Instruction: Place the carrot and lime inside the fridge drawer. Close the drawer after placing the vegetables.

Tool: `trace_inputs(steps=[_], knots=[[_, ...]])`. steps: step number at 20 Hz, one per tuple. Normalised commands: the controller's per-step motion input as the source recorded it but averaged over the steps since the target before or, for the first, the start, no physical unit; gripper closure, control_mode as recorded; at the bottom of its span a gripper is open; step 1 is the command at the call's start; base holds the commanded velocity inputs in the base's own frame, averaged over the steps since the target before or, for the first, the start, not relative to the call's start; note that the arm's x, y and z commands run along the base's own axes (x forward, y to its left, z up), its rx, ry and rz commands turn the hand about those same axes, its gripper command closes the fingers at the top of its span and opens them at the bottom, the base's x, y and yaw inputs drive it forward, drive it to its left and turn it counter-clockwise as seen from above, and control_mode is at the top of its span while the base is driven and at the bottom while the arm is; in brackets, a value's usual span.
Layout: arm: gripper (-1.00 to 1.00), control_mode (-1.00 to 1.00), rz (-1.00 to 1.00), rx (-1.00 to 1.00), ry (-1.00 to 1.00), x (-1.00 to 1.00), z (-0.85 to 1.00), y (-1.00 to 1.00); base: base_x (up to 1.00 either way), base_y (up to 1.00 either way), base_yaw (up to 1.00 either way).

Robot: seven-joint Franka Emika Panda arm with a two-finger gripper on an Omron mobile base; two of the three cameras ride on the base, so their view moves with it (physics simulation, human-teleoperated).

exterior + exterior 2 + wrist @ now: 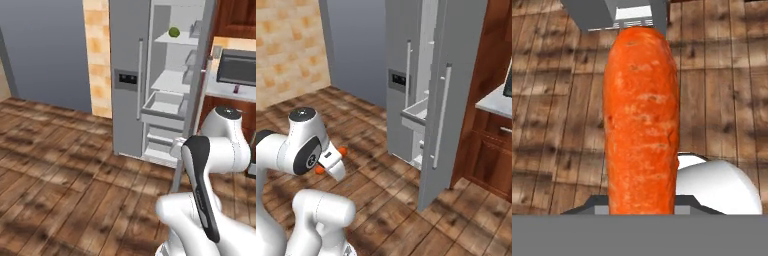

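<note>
Filling the hand view, bumpy orange carrot (641, 120), apparently gripped

white rounded arm (220, 150), dark joints

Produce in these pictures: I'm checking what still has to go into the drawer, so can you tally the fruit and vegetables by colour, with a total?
Orange: 1, the carrot, held in the shut jaws over the wood floor.
Green: 1, a round fruit on an upper fridge shelf.
Total: 2.
The drawer stands pulled out.
</note>
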Motion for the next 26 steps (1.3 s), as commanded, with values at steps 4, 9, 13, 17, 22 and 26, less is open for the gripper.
trace_inputs(steps=[4, 9, 13, 17, 22, 26], knots=[[1.00, 1.00, 0.00, 0.00, 0.00, 0.00, 0.00, 0.00, 0.93, 0.75, -0.20], [1.00, 1.00, 0.00, 0.00, 0.00, 0.00, 0.00, 0.00, 0.87, 0.71, -0.38], [1.00, 1.00, 0.00, 0.00, 0.00, 0.00, 0.00, 0.00, 0.81, 0.57, -0.43], [1.00, 1.00, 0.00, 0.00, 0.00, 0.00, 0.00, 0.00, 0.73, 0.40, -0.45], [1.00, 1.00, 0.00, 0.00, 0.00, 0.00, 0.00, 0.00, 0.70, 0.46, -0.46], [1.00, 1.00, 0.00, 0.00, 0.00, 0.00, 0.00, 0.00, 0.77, 0.50, -0.42]])
